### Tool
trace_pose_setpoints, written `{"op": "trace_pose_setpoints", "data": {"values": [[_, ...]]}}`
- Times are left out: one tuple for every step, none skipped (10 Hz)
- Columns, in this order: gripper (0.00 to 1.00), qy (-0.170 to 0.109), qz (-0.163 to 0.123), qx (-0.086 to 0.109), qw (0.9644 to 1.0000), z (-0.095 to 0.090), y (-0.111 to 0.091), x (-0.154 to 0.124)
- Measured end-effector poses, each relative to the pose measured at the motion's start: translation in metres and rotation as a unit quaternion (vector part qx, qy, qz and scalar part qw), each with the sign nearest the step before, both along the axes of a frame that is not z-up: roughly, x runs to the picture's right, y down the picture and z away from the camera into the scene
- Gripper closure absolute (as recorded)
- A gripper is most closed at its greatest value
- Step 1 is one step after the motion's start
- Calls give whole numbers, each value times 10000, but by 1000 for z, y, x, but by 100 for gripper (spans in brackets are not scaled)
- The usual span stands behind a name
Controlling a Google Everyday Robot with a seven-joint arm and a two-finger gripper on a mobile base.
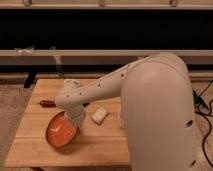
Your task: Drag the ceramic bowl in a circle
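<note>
While the white arm (125,82) reaches across the wooden bench (35,145), its gripper (75,120) sits closed at the right rim of the orange-red bowl (60,132), apparently pinching that rim. The bowl is held tilted near the bench's front left part. A small pale block (99,115) lies just right of it, and a dark reddish object (46,103) lies behind.

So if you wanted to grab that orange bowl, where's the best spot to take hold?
The thin rim, I'd judge, reached from above. The ceramic bowl is wide and shallow, too broad to span, so pinching its edge suits it. The pincer sits shut at the bowl's right rim, under the arm's wrist, though the contact itself is hidden. The table leaves room around it.
</note>
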State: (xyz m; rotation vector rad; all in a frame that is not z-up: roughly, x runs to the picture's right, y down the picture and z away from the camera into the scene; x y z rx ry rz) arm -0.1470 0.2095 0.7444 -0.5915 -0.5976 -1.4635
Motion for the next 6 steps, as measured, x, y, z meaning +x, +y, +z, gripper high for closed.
{"op": "trace_pose_setpoints", "data": {"values": [[100, -245, -277, -90, 9993, -11, 14, -9], [100, -409, -462, -148, 9980, -17, 22, -16], [100, -576, -654, -206, 9960, -22, 30, -24], [98, -668, -777, -239, 9944, -24, 35, -30], [91, -681, -806, -238, 9941, -23, 38, -36], [80, -677, -793, -223, 9943, -23, 39, -42]]}}
